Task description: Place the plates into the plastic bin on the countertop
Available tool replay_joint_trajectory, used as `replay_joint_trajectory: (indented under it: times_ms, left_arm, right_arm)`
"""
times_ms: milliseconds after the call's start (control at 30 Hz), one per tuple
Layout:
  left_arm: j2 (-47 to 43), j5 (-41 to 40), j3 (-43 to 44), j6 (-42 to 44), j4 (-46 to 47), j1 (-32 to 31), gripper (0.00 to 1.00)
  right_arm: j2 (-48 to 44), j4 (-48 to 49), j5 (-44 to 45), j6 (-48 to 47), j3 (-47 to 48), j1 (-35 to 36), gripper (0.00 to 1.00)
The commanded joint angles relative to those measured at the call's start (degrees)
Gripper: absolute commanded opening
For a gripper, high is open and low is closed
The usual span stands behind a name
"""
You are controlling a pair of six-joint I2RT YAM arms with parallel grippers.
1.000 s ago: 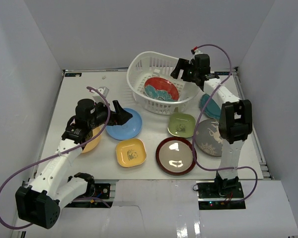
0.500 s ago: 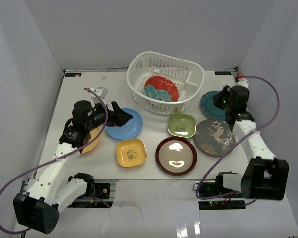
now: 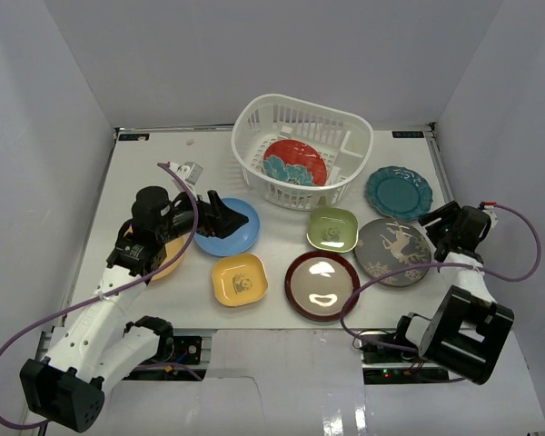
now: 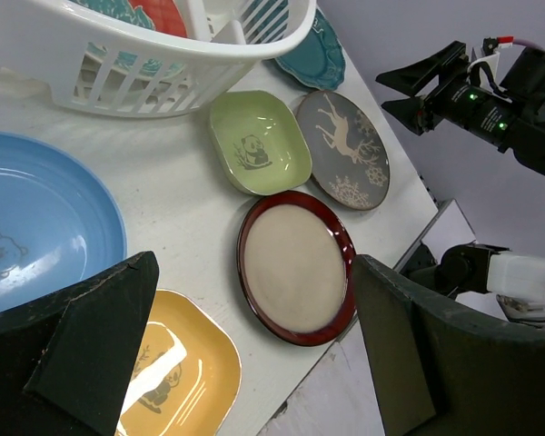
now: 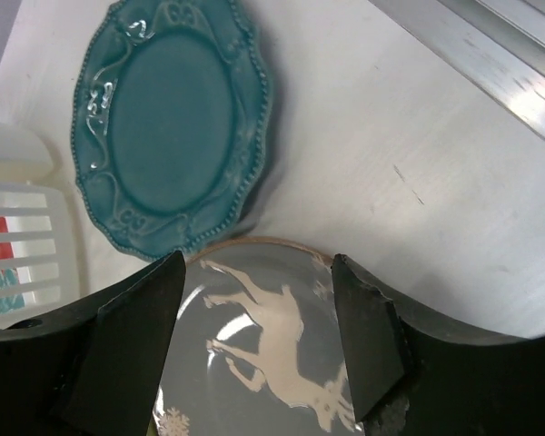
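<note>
The white plastic bin (image 3: 345, 150) stands at the back with the red patterned plate (image 3: 295, 162) inside. On the countertop (image 3: 163, 154) lie the light blue (image 3: 227, 232), orange-yellow (image 3: 168, 259), yellow (image 3: 240, 279), maroon-rimmed beige (image 3: 322, 285), green (image 3: 331, 228), grey deer (image 3: 393, 251) and teal scalloped (image 3: 399, 191) plates. My left gripper (image 3: 232, 214) is open and empty above the blue plate (image 4: 36, 236). My right gripper (image 3: 433, 229) is open and empty, low over the right edge of the grey plate (image 5: 263, 336), with the teal plate (image 5: 168, 127) just beyond.
Silver rails run along the table's right edge (image 3: 463, 236), close to my right arm. A small grey-white object (image 3: 189, 169) lies at the back left. Grey walls enclose the table on three sides. My left arm covers much of the orange-yellow plate.
My right arm has swung from over the bin's right rim back and down to the table's right side, by the grey plate. My left arm has barely moved.
</note>
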Motion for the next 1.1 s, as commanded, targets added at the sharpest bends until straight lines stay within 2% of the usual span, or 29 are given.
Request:
replay_joint_trajectory:
  times_ms: [0, 133, 167, 233, 333, 500, 733, 833, 933, 1000, 1033, 1067]
  left_arm:
    - [-0.8, 2.7, 0.1, -0.3, 1.2, -0.9, 0.98]
    - [-1.1, 2.6, 0.1, -0.3, 1.2, -2.4, 0.98]
    - [-1.1, 2.7, 0.1, -0.3, 1.1, -2.5, 0.98]
    - [-1.3, 2.7, 0.0, -0.4, 1.2, -2.6, 0.98]
    - [-1.1, 2.5, -0.1, -0.3, 1.2, -2.6, 0.98]
    - [-1.5, 2.4, -0.2, -0.5, 1.3, -2.5, 0.98]
    - [-1.7, 1.7, -0.3, -0.4, 1.4, -2.5, 0.98]
    - [-1.4, 1.7, -0.4, -0.5, 1.5, -2.5, 0.98]
    - [-1.3, 1.0, -0.5, -0.5, 1.4, -2.5, 0.98]
    - [-1.4, 0.6, -0.6, -0.4, 1.5, -2.5, 0.98]
    - [-1.4, 0.5, -0.6, -0.5, 1.5, -2.5, 0.98]
    - [-1.4, 0.4, -0.6, -0.4, 1.4, -2.5, 0.98]
  right_arm:
    - [-8.4, -0.6, 4.1, 0.8, -3.9, -1.4, 0.72]
    - [-20.0, -6.3, 12.5, 0.6, -9.9, -1.9, 0.75]
    - [-23.0, -10.4, 15.0, 0.7, -10.4, -2.0, 0.76]
    - [-25.2, -14.9, 18.5, 2.9, -11.9, -2.5, 0.77]
    - [-28.1, -16.7, 13.8, 2.8, -15.3, -4.6, 0.81]
    - [-25.0, -17.2, 2.1, 1.5, -17.6, -5.4, 0.83]
    - [-25.1, -14.3, -3.1, 3.4, -22.7, -6.0, 0.80]
    - [-25.1, -11.9, -6.2, 5.8, -25.7, -6.4, 0.65]
    - [-27.8, -11.4, -4.2, 7.3, -28.1, -6.5, 0.47]
    - [-28.8, -10.6, -3.9, 8.0, -29.7, -6.5, 0.41]
    - [-29.0, -10.0, -4.0, 8.5, -32.1, -6.6, 0.32]
    - [-29.0, -9.3, -4.2, 8.6, -32.6, -6.6, 0.29]
